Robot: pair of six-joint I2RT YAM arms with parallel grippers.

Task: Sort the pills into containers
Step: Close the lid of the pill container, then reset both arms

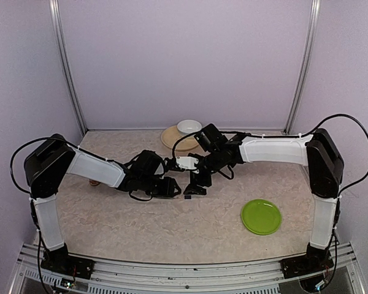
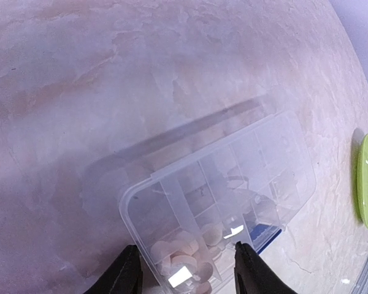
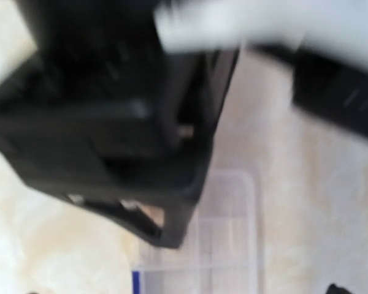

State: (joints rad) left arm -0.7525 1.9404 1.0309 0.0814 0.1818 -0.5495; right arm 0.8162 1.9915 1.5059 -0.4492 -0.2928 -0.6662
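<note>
- The left arm [image 1: 95, 168] is stretching from the left edge of the top view toward the middle. It is lying low over the bench [image 1: 141, 233].
- The right arm [image 1: 273, 149] is reaching in from the right edge and is bending down at the wrist, so both arms are meeting near the centre of the frame.
- The left gripper [image 2: 185, 247] is holding its jaws partly apart. In the left wrist view its two dark fingers [image 2: 127, 272] are standing on either side of the near end of the pill box [image 2: 233, 165]. I cannot tell if they are pressing on it.
- The right gripper [image 1: 195, 187] is pointing down with its jaws standing wide, gripping nothing. The right wrist view is blurred, and a dark body is covering part of the clear box there.
- The pill box is showing in the lower middle of the left wrist view. The pills [image 2: 184, 254] are sitting as pale round pieces in the compartment nearest the fingers.
- The green plate [image 1: 261, 216] is lying at the lower right of the top view, well apart from the jaws.
- The white bowl [image 1: 189, 126] is sitting on the tan plate [image 1: 170, 139] at the upper middle.
</note>
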